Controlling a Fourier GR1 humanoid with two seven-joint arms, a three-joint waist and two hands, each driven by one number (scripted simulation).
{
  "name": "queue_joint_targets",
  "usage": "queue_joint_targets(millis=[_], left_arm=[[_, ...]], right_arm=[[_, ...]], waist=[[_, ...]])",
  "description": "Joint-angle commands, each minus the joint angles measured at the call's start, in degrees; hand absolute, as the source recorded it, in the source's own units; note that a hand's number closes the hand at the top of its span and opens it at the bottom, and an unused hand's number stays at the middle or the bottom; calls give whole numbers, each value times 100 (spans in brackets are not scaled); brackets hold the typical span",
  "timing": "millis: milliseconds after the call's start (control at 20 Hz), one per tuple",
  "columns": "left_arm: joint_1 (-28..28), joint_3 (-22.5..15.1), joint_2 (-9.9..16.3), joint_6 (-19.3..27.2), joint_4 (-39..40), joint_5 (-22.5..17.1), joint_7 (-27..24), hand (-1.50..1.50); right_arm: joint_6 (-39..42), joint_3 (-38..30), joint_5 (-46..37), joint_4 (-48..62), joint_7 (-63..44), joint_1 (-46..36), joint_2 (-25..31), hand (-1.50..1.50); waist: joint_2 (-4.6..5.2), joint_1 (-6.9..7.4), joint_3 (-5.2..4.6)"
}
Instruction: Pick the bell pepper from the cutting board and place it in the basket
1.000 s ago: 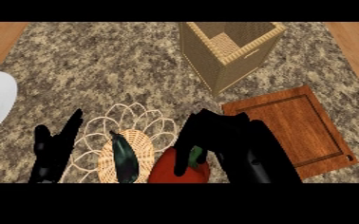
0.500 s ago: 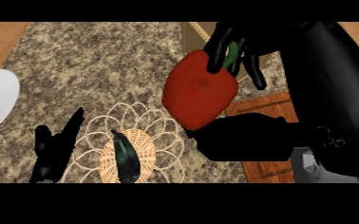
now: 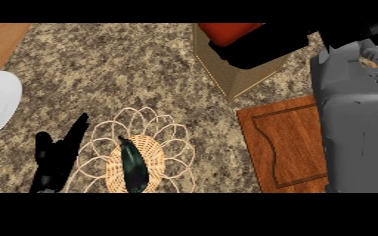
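A red bell pepper [image 3: 227, 29] shows at the view's top edge, partly hidden by my right hand [image 3: 260, 48], which is curled round it. Hand and pepper hang in front of a tan woven box [image 3: 235, 78]. My grey right forearm [image 3: 344, 125] runs down the right side and covers part of the wooden cutting board [image 3: 282, 145], whose visible part is bare. A flat wicker basket [image 3: 171, 152] with a looped rim lies at the lower left and holds a dark green vegetable [image 3: 134, 165]. My left hand [image 3: 57, 156] rests open beside the basket, fingers up.
A white plate [image 3: 7, 99] pokes in at the left edge. A strip of wood [image 3: 11, 37] shows at the top left corner. Speckled stone counter [image 3: 125, 75] stretches between the plate, the box and the basket.
My right hand has carried the bell pepper from the lower middle, beside the wicker basket, up to the top of the view. The forearm now fills the right side. The left hand stayed put.
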State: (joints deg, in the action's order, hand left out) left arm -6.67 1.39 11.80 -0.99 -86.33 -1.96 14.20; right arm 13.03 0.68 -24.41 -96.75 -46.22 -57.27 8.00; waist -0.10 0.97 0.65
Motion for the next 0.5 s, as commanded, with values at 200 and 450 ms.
queue_joint_targets(millis=[200,450], left_arm=[[19,-113,-156,-79,379,-10,369,0],[-210,5,-132,-149,452,-51,117,0]], right_arm=[[-515,-298,-198,1873,990,-578,-47,150],[-745,-851,460,2124,1252,-254,-331,150]], waist=[[57,43,-70],[40,-1,-69]])
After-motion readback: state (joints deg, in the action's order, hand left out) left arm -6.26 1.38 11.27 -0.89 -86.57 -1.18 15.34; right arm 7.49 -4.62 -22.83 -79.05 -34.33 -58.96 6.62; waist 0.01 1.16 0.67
